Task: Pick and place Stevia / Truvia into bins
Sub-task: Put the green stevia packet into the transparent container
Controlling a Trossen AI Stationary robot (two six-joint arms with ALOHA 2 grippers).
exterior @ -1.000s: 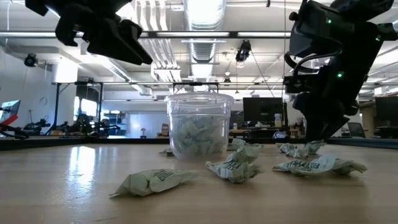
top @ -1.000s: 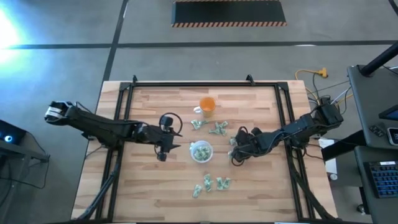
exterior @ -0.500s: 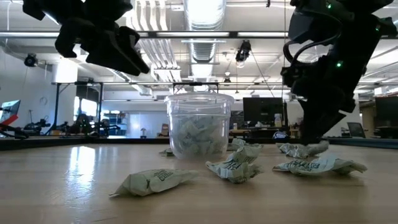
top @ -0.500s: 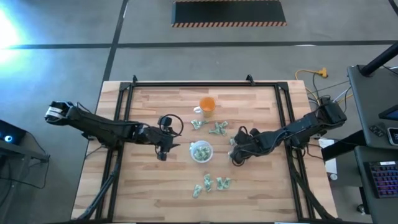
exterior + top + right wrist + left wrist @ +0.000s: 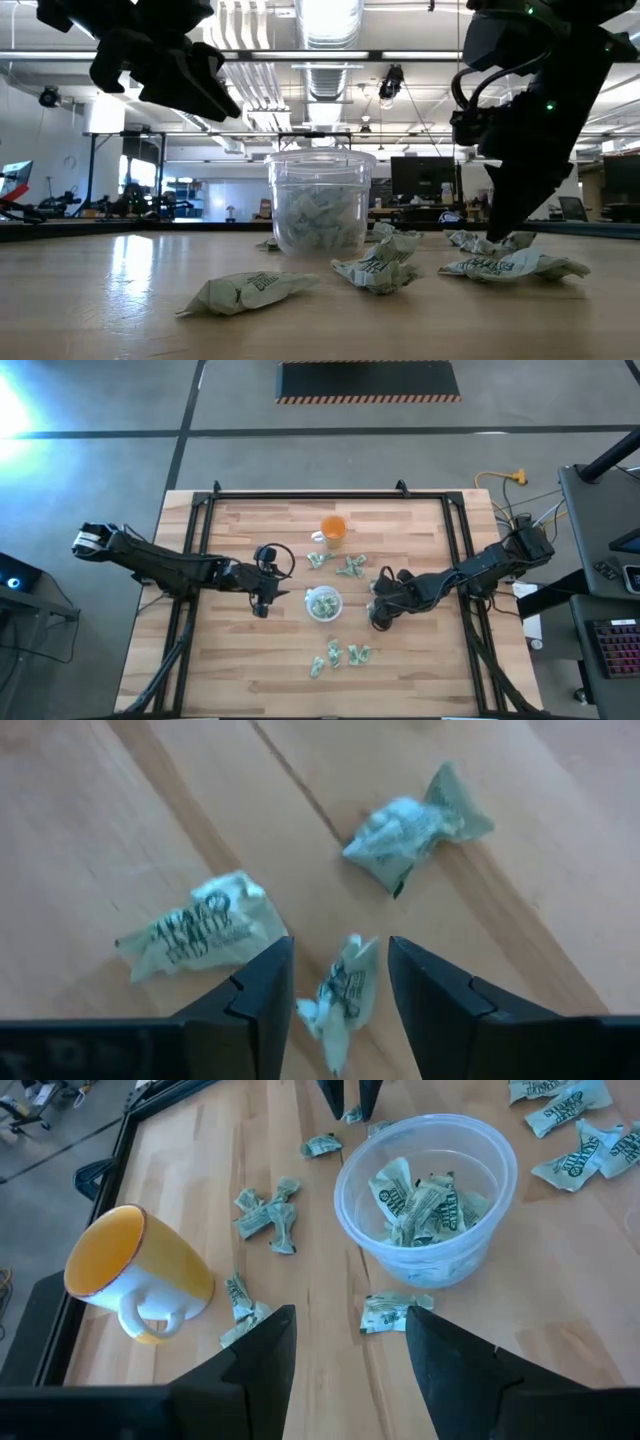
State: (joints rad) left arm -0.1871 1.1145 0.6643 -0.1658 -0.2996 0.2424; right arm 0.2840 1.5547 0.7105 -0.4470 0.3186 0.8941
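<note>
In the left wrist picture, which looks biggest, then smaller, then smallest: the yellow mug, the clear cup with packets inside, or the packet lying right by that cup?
1. clear cup, about as big as
2. yellow mug; the two look too alike to rank surely
3. packet, clearly smallest

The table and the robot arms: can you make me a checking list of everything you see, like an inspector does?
Surface: wooden table, sachets scattered on it.
Job's things: clear cup partly filled with sachets; loose sachets in small groups around it.
Clutter: orange mug with white handle, beside the cup.
Grippers: left gripper open, raised beside the cup, holding nothing. Right gripper low over the table, fingers apart on either side of one sachet, not yet closed on it.
Cables: yellow cord on the floor past the table's corner.
Surroundings: workshop hall, desks with screens behind.
</note>
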